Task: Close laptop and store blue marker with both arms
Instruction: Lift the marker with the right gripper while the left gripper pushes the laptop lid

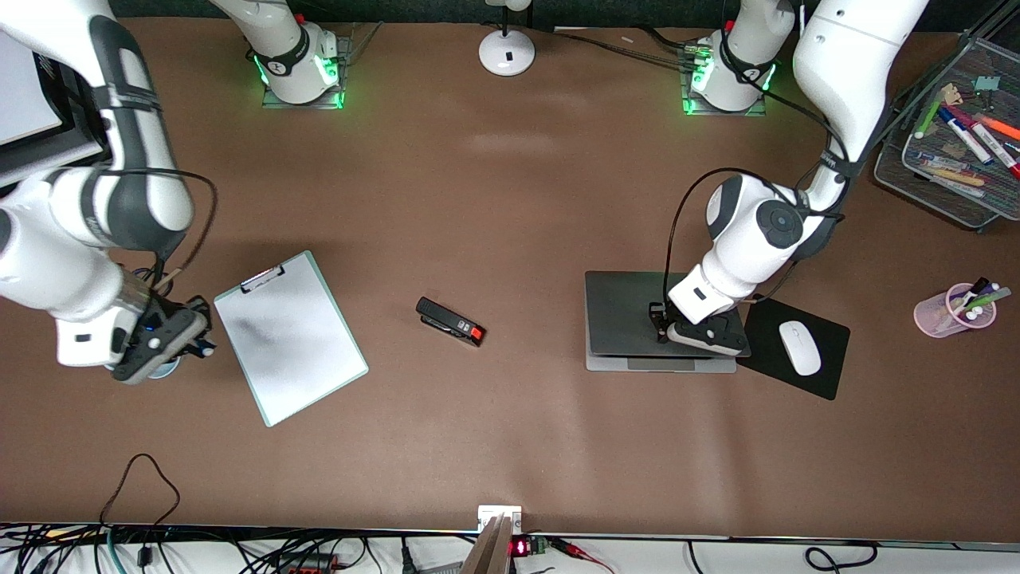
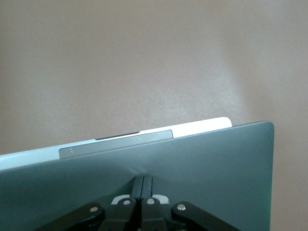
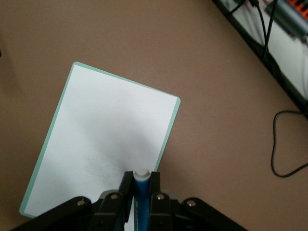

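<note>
The laptop (image 1: pixel 629 311) lies near the left arm's end of the table, its dark grey lid only partway down over the lighter base, whose front edge still shows. My left gripper (image 1: pixel 658 325) is shut and empty, its fingertips on the lid. In the left wrist view my left gripper (image 2: pixel 143 179) touches the lid (image 2: pixel 207 159), with the base's edge (image 2: pixel 202 126) showing past it. My right gripper (image 1: pixel 201 328) hangs beside the clipboard at the right arm's end. In the right wrist view my right gripper (image 3: pixel 141 179) is shut on the blue marker (image 3: pixel 142 192), white end outward.
A white mint-edged clipboard (image 1: pixel 291 339) and a black stapler (image 1: pixel 450 321) lie mid-table. A white mouse (image 1: pixel 799 347) sits on a black pad (image 1: pixel 765 327) beside the laptop. A pink cup (image 1: pixel 940 315) of pens and a mesh tray (image 1: pixel 892 171) of markers stand at the left arm's end.
</note>
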`<action>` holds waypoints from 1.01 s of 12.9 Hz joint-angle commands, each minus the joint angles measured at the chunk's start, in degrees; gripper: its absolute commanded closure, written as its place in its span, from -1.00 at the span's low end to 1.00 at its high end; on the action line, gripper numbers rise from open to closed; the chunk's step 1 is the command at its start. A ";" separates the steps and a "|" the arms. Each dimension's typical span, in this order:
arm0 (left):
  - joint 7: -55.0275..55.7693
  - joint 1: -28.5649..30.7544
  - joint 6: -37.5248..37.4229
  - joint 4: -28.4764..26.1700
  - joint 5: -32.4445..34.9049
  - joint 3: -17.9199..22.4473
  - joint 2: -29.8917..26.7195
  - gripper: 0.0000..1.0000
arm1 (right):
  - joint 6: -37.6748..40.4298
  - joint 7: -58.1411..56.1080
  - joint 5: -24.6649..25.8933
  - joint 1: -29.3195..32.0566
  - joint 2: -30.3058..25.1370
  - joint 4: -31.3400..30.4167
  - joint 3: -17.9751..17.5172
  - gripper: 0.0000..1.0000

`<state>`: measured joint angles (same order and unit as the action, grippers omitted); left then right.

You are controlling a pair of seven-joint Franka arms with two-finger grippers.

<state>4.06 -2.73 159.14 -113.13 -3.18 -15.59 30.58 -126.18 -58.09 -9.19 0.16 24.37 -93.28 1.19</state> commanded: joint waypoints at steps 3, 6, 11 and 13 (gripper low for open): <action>-0.99 0.09 4.07 3.00 0.36 0.21 5.71 1.00 | 6.72 -23.96 -16.09 6.33 -0.73 4.15 -0.14 1.00; -0.99 0.00 4.07 3.80 2.99 1.00 7.56 1.00 | 11.91 -34.50 -24.26 10.46 -0.56 5.82 -0.14 1.00; -0.90 0.09 4.07 3.62 3.71 1.00 7.83 1.00 | 21.48 -54.11 -37.46 19.34 5.40 11.43 -0.14 1.00; -0.73 0.26 3.98 3.36 3.71 1.00 7.92 1.00 | 26.41 -59.57 -40.54 21.98 8.48 13.29 -0.14 1.00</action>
<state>3.84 -2.72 163.05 -110.54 -0.36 -14.68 37.53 -103.01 -114.42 -47.30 20.53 29.66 -83.71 1.75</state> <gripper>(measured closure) 0.991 0.828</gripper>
